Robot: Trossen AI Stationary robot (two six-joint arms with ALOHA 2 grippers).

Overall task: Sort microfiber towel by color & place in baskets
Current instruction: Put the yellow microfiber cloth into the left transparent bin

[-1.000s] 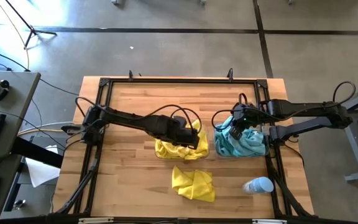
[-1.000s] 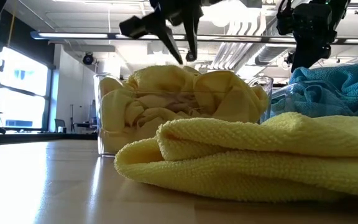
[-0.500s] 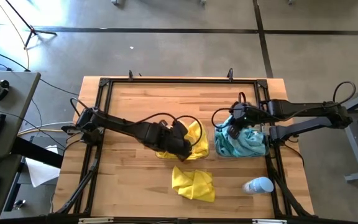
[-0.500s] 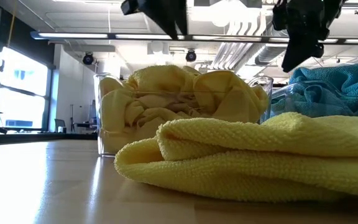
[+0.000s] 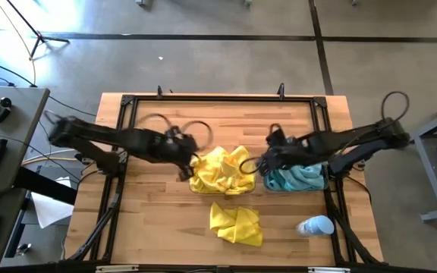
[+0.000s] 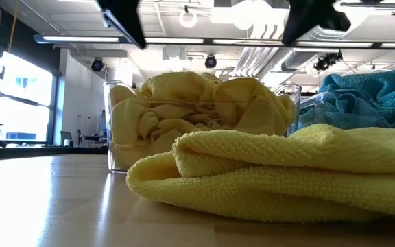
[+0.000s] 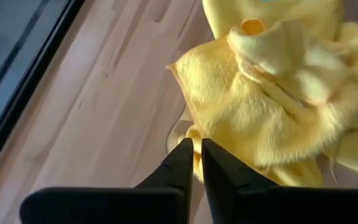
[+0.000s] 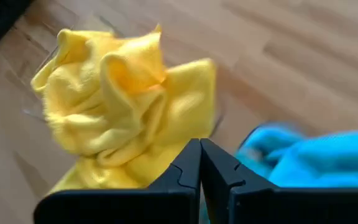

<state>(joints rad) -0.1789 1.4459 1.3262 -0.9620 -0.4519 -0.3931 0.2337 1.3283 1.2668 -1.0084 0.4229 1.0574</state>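
Observation:
A heap of yellow microfiber towels fills the left clear basket and rises above its rim. Teal towels fill the right basket. One more yellow towel lies crumpled on the wood, nearer the front edge. My left gripper hangs above the table just left of the yellow basket; its fingers are shut with nothing between them. My right gripper hovers over the gap between the two baskets, also shut and holding nothing.
A white and light-blue bottle lies near the front right corner. A black metal frame runs around the table's edges. Bare wood lies at the far side and the left of the baskets.
My left gripper has drawn back from over the yellow basket toward the table's left edge, risen a little, rolled and shut. My right gripper has left the teal basket and moved leftward to the gap between the baskets. The towels have stayed where they were.

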